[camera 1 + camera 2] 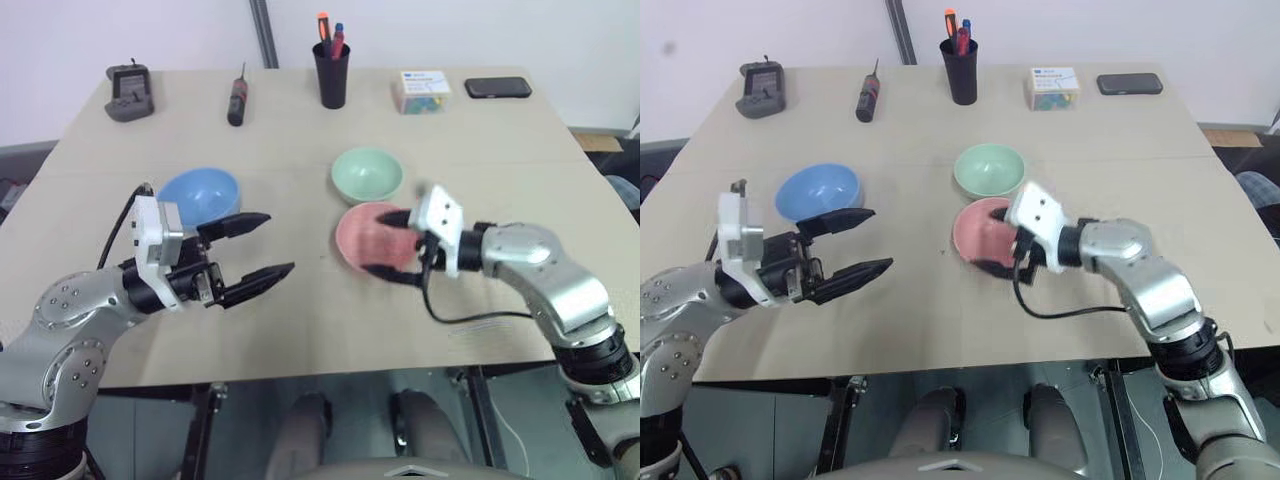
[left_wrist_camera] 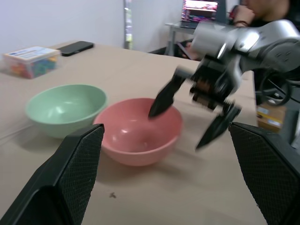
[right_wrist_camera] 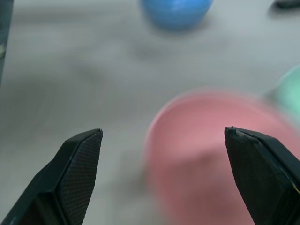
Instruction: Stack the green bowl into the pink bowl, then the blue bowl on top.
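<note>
- All three bowls sit apart on the table [image 1: 300, 130]; nothing is stacked yet, so I judge the task to be at its first step.
- The green bowl [image 1: 367, 174] rests upright just behind the pink bowl [image 1: 372, 240], nearly rim to rim. That closeness suits the first move: a short lift and drop forward.
- The blue bowl [image 1: 199, 195] stands well off to my left, within easy reach of the left gripper [image 1: 256, 250], which I take to be the reason that arm waits there.
- Left gripper hovers level just in front of the blue bowl, fingers spread wide, holding nothing.
- Right gripper [image 1: 392, 247] is at the pink bowl with its fingers apart, empty. In the left wrist view one finger [image 2: 161, 99] hangs over the bowl's hollow and the other falls outside the near rim; I cannot tell whether either touches it.
- My reading: the right arm is sweeping over the pink bowl, on its way to the green one.
- Risk: a light bowl could skid or tip if nudged at the rim.
- Pen cup [image 1: 331, 72], phone [image 1: 497, 87] and small box [image 1: 424, 91] line the far edge, out of the way.
</note>
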You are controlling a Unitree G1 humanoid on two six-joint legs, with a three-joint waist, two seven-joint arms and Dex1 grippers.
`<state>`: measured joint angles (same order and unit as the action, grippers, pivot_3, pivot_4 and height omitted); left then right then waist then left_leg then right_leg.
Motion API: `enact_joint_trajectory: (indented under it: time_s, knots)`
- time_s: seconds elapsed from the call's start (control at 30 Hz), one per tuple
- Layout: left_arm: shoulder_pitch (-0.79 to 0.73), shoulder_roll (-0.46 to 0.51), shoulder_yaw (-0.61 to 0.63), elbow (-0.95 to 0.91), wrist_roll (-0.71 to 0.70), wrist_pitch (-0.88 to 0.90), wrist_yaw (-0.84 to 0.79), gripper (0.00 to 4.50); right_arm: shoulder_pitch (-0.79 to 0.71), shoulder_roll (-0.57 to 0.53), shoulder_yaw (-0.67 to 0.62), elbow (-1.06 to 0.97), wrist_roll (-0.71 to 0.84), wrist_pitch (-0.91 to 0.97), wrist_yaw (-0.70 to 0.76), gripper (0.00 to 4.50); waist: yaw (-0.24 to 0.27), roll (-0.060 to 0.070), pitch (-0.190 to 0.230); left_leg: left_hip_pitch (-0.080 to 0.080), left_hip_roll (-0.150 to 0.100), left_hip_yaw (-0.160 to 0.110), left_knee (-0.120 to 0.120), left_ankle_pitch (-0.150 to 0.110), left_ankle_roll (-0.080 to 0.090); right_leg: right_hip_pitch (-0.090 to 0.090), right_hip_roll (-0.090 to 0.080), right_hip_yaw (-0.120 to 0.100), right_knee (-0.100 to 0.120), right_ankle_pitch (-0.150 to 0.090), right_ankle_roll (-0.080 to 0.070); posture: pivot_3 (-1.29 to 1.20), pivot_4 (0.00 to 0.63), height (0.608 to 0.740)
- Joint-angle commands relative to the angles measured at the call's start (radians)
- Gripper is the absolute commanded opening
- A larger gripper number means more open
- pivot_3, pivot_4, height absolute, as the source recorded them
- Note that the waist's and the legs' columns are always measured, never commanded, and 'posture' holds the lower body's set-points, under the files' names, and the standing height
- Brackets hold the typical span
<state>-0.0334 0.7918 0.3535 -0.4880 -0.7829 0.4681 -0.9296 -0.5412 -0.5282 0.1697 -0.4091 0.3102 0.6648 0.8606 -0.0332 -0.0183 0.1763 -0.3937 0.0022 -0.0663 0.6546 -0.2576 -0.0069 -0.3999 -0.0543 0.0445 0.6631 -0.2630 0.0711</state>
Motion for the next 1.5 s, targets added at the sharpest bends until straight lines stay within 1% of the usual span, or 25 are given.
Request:
enact_joint_trajectory:
  time_s: [0.03, 0.07, 0.1, 0.17, 0.2, 0.27, 0.37, 0.47, 0.53, 0.63, 0.83, 0.87, 0.9, 1.0, 1.1, 1.13, 1.17, 1.2, 1.27, 1.4, 1.5]
  knots:
    - [-0.020, -0.010, -0.004, 0.009, 0.046, -0.030, 0.037, 4.50, -0.037, -0.017, -0.048, 0.104, -0.065, -0.169, -0.030, 4.40, 0.000, 0.000, 0.000, 0.000, 0.000, 0.000, 0.000, 0.000, 0.000, 0.000, 0.000, 0.000, 0.000, 0.000, 0.000, 0.00, 0.150, 0.740]
    - [-0.022, -0.011, -0.005, 0.011, 0.051, -0.033, 0.035, 4.50, -0.049, -0.029, -0.042, 0.151, -0.097, -0.225, -0.032, 4.40, -0.002, 0.000, 0.000, 0.000, 0.000, 0.000, 0.000, 0.000, 0.000, 0.000, 0.000, 0.000, 0.000, 0.000, 0.000, 0.00, 0.150, 0.740]
    - [-0.026, -0.013, -0.006, 0.012, 0.050, -0.036, 0.029, 4.50, -0.080, -0.048, -0.028, 0.239, -0.140, -0.316, -0.016, 4.40, -0.002, 0.000, 0.000, 0.000, 0.000, 0.001, 0.000, 0.000, 0.000, 0.000, 0.000, 0.000, 0.000, 0.000, 0.000, 0.00, 0.150, 0.740]
    - [-0.033, -0.015, -0.006, 0.014, 0.035, -0.036, 0.012, 4.50, -0.175, -0.087, 0.026, 0.468, -0.262, -0.528, -0.010, 4.40, -0.005, 0.000, 0.000, 0.000, 0.000, 0.002, 0.000, 0.000, 0.000, 0.000, 0.000, 0.001, 0.000, 0.000, 0.000, 0.00, 0.150, 0.740]
    - [-0.034, -0.015, -0.005, 0.015, 0.031, -0.036, 0.006, 4.50, -0.207, -0.095, 0.044, 0.545, -0.299, -0.602, -0.010, 4.40, -0.006, 0.000, 0.000, 0.000, 0.000, 0.004, 0.000, 0.000, 0.000, -0.001, 0.000, 0.002, 0.000, 0.001, -0.001, 0.00, 0.150, 0.740]
    - [-0.030, -0.009, 0.007, 0.014, 0.021, -0.039, -0.017, 4.50, -0.324, -0.108, 0.118, 0.792, -0.438, -0.822, -0.061, 4.40, -0.009, 0.000, 0.000, 0.000, 0.000, 0.005, 0.000, 0.000, 0.000, -0.002, 0.000, 0.003, 0.000, 0.001, -0.002, 0.00, 0.150, 0.740]
    - [-0.019, -0.001, 0.033, 0.004, 0.004, -0.030, -0.027, 4.50, -0.480, -0.085, 0.199, 1.110, -0.580, -1.081, -0.129, 4.40, -0.021, 0.000, 0.000, 0.000, 0.001, 0.007, -0.002, 0.001, -0.001, -0.005, 0.001, 0.005, 0.001, 0.001, -0.002, 0.00, 0.150, 0.740]
    - [0.003, 0.003, 0.058, -0.013, -0.006, -0.023, -0.026, 4.50, -0.575, -0.044, 0.259, 1.314, -0.668, -1.260, -0.180, 4.40, -0.030, 0.000, 0.000, -0.004, 0.001, 0.007, -0.004, 0.002, -0.004, -0.008, 0.001, 0.006, 0.000, 0.001, -0.002, 0.00, 0.150, 0.740]
    - [0.021, 0.004, 0.074, -0.026, -0.013, -0.019, -0.021, 4.50, -0.621, -0.007, 0.291, 1.405, -0.721, -1.349, -0.220, 4.40, -0.035, 0.000, 0.001, -0.006, 0.001, 0.008, -0.004, 0.003, -0.005, -0.009, 0.001, 0.007, 0.000, 0.001, -0.002, 0.00, 0.150, 0.740]
    - [0.046, 0.002, 0.095, -0.050, -0.023, -0.013, -0.006, 4.50, -0.676, 0.044, 0.340, 1.505, -0.808, -1.424, -0.302, 4.40, -0.039, 0.000, 0.001, -0.006, 0.001, 0.008, -0.004, 0.003, -0.005, -0.010, 0.001, 0.009, 0.000, 0.001, -0.002, 0.00, 0.150, 0.740]
    - [0.095, -0.002, 0.133, -0.098, -0.044, -0.003, 0.026, 4.50, -0.748, 0.109, 0.417, 1.631, -0.949, -1.453, -0.482, 4.40, -0.035, 0.000, 0.001, -0.005, 0.001, 0.006, -0.003, 0.003, -0.005, -0.011, 0.001, 0.009, 0.002, 0.002, -0.002, 0.00, 0.150, 0.740]
    - [0.101, -0.003, 0.139, -0.105, -0.049, -0.001, 0.032, 4.50, -0.754, 0.116, 0.425, 1.648, -0.965, -1.452, -0.501, 4.16, -0.035, 0.000, 0.001, -0.005, 0.001, 0.006, -0.003, 0.003, -0.005, -0.011, 0.001, 0.009, 0.002, 0.002, -0.002, 0.00, 0.150, 0.740]
    - [0.107, -0.004, 0.143, -0.111, -0.053, 0.001, 0.037, 4.50, -0.758, 0.121, 0.432, 1.661, -0.977, -1.451, -0.510, 4.16, -0.033, 0.000, 0.001, -0.005, 0.001, 0.006, -0.003, 0.003, -0.005, -0.011, 0.001, 0.009, 0.002, 0.002, -0.002, 0.00, 0.150, 0.740]
    - [0.120, -0.005, 0.152, -0.125, -0.063, 0.003, 0.049, 4.50, -0.764, 0.128, 0.453, 1.690, -1.016, -1.450, -0.539, 3.17, -0.035, 0.000, 0.001, -0.005, 0.001, 0.005, -0.003, 0.003, -0.006, -0.011, 0.001, 0.009, 0.002, 0.002, -0.002, 0.00, 0.150, 0.740]
    - [0.139, -0.007, 0.163, -0.133, -0.066, -0.001, 0.054, 4.50, -0.768, 0.129, 0.461, 1.705, -1.033, -1.461, -0.542, 1.98, -0.037, 0.000, 0.001, -0.005, 0.001, 0.006, -0.004, 0.003, -0.006, -0.011, 0.001, 0.009, 0.002, 0.002, -0.002, 0.00, 0.150, 0.740]
    - [0.139, -0.006, 0.162, -0.133, -0.067, -0.002, 0.055, 4.50, -0.770, 0.129, 0.461, 1.708, -1.037, -1.462, -0.543, 1.82, -0.038, 0.000, 0.001, -0.005, 0.001, 0.006, -0.004, 0.003, -0.006, -0.011, 0.001, 0.009, 0.002, 0.002, -0.002, 0.00, 0.150, 0.740]
    - [0.137, -0.007, 0.158, -0.132, -0.066, -0.004, 0.057, 4.50, -0.769, 0.127, 0.454, 1.711, -1.032, -1.463, -0.541, 1.21, -0.038, 0.000, 0.001, -0.004, 0.001, 0.006, -0.004, 0.003, -0.006, -0.011, 0.001, 0.009, 0.002, 0.002, -0.002, 0.00, 0.150, 0.740]
    - [0.134, -0.009, 0.153, -0.131, -0.064, -0.006, 0.060, 4.50, -0.770, 0.123, 0.449, 1.713, -1.032, -1.466, -0.540, 1.21, -0.038, 0.000, 0.001, -0.004, 0.001, 0.006, -0.004, 0.003, -0.006, -0.011, 0.001, 0.009, 0.002, 0.002, -0.002, 0.00, 0.150, 0.740]
    - [0.125, -0.013, 0.139, -0.129, -0.059, -0.010, 0.066, 4.50, -0.774, 0.108, 0.432, 1.715, -1.020, -1.468, -0.539, 0.76, -0.037, 0.000, 0.001, -0.004, 0.001, 0.006, -0.004, 0.003, -0.006, -0.011, 0.001, 0.009, 0.003, 0.002, -0.002, 0.00, 0.150, 0.740]
    - [0.115, -0.019, 0.123, -0.119, -0.047, -0.018, 0.068, 4.50, -0.795, 0.065, 0.373, 1.705, -0.963, -1.482, -0.497, 0.76, -0.035, 0.001, 0.001, -0.005, 0.000, 0.006, -0.004, 0.003, -0.006, -0.011, 0.001, 0.009, 0.003, 0.002, -0.002, 0.00, 0.150, 0.740]
    - [0.097, -0.029, 0.107, -0.098, -0.038, -0.029, 0.066, 4.50, -0.814, 0.004, 0.289, 1.667, -0.855, -1.528, -0.365, 0.76, -0.036, 0.001, 0.001, -0.005, 0.000, 0.006, -0.004, 0.003, -0.006, -0.011, 0.001, 0.009, 0.002, 0.002, -0.002, 0.00, 0.150, 0.740]
